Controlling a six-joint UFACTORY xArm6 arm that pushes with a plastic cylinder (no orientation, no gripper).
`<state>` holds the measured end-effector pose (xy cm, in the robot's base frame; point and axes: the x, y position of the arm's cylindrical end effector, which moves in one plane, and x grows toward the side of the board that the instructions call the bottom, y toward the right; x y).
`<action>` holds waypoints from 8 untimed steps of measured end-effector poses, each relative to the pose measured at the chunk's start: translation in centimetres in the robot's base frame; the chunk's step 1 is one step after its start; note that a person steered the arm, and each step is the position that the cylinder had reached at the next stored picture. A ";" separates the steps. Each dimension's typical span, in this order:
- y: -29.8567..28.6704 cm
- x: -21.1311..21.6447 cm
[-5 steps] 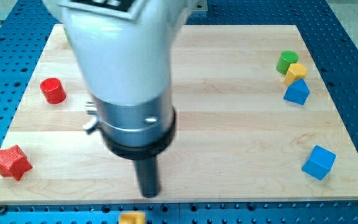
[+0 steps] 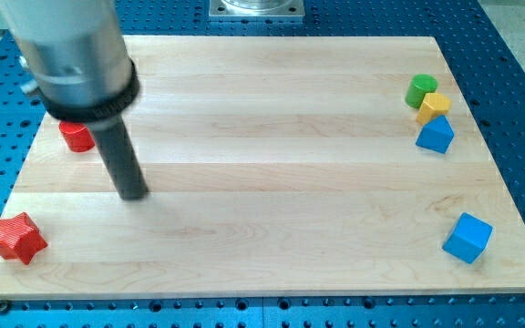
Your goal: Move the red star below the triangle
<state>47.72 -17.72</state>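
Wooden board (image 2: 272, 173): my tip (image 2: 133, 194) up-right of red star (image 2: 16, 238), apart

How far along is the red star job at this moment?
Nothing looks done yet: the red star sits at the board's bottom left corner, far from the blue triangle at the view's upper right. In hand: my tip rests on the board above and to the right of the star, not touching it, beside the red cylinder. Left: the whole push across the board to a spot below the triangle.

red star (image 2: 17, 238), blue triangle (image 2: 436, 136), pale wooden board (image 2: 281, 164)
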 end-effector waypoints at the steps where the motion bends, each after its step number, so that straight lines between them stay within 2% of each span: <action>1: -10.7 -2.2; 2: -12.7 -1.0; 4: -11.6 11.7; 5: -8.2 9.1; 6: -0.8 5.8; 8: 4.2 0.2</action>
<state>47.97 -13.49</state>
